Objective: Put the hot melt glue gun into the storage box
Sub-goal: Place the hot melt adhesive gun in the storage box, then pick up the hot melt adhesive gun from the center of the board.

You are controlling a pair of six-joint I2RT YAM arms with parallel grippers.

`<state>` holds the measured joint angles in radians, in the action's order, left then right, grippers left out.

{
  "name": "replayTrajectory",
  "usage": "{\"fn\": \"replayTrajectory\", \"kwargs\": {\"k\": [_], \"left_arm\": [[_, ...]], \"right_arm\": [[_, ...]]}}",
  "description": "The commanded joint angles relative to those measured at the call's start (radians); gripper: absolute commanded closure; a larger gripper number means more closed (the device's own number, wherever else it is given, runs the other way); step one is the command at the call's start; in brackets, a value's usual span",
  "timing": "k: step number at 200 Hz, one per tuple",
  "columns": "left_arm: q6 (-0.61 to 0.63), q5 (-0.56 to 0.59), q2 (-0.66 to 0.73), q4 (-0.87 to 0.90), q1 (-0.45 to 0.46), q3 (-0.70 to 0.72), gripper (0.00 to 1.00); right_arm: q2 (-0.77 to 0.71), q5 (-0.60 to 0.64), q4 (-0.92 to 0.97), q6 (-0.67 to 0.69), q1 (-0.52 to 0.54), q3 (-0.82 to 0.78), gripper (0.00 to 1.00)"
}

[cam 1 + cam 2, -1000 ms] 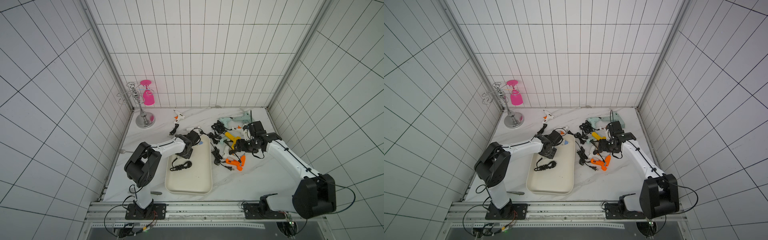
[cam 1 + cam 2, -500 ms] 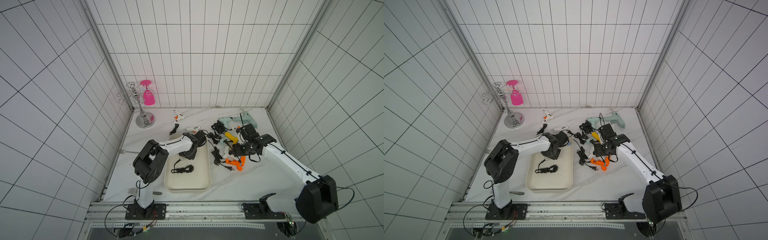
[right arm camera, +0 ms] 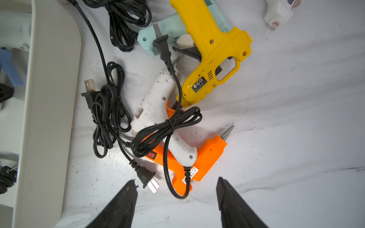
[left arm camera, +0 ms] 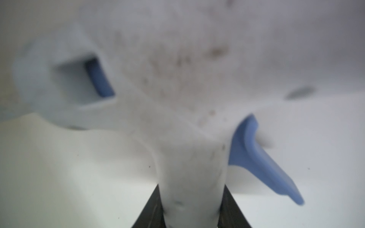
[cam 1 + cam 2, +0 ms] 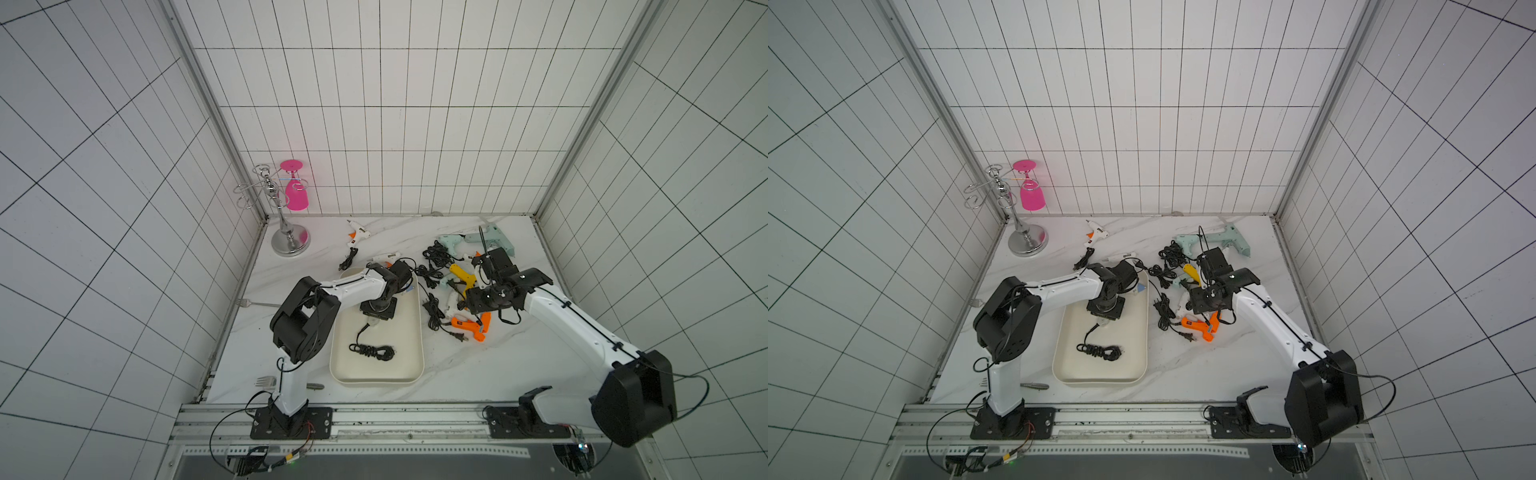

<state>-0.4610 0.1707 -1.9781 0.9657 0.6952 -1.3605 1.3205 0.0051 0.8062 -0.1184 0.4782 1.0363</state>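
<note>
One storage box (image 5: 376, 372): cream-white, shallow, rectangular, rounded corners, plain walls, lying lengthwise from mid-tabletop toward the front edge, nearer the left edge. Inside, toward its front end, one coiled black cord (image 5: 372, 351).

Two robot arms, one gripper each. First the left gripper (image 4: 192, 209), pinching one hot melt glue gun (image 4: 177, 88) by the handle, a black finger pressed to each side, above the far end of the box. Gun body white, scuffed with brownish specks. Two blue parts: a long trigger (image 4: 256, 158) beside the handle and a smaller piece inside a rectangular opening. Wrist view very close and blurred; contact with the box floor not tellable.

Then the right gripper (image 3: 177, 203), jaws spread with nothing between them, hovering over a pile just right of the box.

Loose guns on the tabletop, counted:
- one orange gun (image 3: 209, 152)
- one white gun with an orange trigger (image 3: 156, 94) lying across it
- one yellow gun (image 3: 213, 45)
- one mint-green body (image 3: 171, 23) under the yellow
- one large mint-green gun (image 5: 496, 239) near the far right corner, more mint plastic just left of it, same gun or another unclear
- one small white gun (image 5: 358, 235) by the far edge
- another small white gun (image 5: 386, 256) just beyond the box's far end

Several black cord bundles (image 3: 106, 110) with plugs among them, number unclear.

At the far left corner, one chrome rack (image 5: 289, 241) with one pink glass (image 5: 296, 195) hanging upside down.
</note>
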Motion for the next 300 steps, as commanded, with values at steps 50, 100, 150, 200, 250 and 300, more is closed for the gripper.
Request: {"fn": "replayTrajectory", "kwargs": {"k": [50, 100, 150, 200, 250, 300], "left_arm": [[0.002, 0.023, 0.02, -0.073, -0.031, 0.032, 0.49], [0.071, 0.14, 0.261, -0.026, 0.015, -0.036, 0.21], [0.127, 0.135, 0.369, -0.02, 0.017, -0.056, 0.2], [0.133, 0.099, 0.368, -0.04, 0.0, -0.009, 0.2], [0.132, 0.098, 0.381, -0.064, -0.013, 0.032, 0.2], [0.151, 0.09, 0.401, -0.083, -0.029, 0.053, 0.2]], "right_arm": [[0.087, -0.048, 0.029, 0.073, 0.009, 0.014, 0.34], [-0.056, 0.028, 0.001, 0.004, 0.031, -0.027, 0.4], [-0.061, -0.185, 0.105, -0.004, 0.15, 0.071, 0.48], [0.157, -0.315, 0.053, -0.009, 0.185, 0.118, 0.57], [0.276, -0.262, -0.003, -0.04, 0.003, 0.134, 0.54], [0.368, -0.158, 0.017, 0.083, -0.059, 0.126, 0.47]]}}
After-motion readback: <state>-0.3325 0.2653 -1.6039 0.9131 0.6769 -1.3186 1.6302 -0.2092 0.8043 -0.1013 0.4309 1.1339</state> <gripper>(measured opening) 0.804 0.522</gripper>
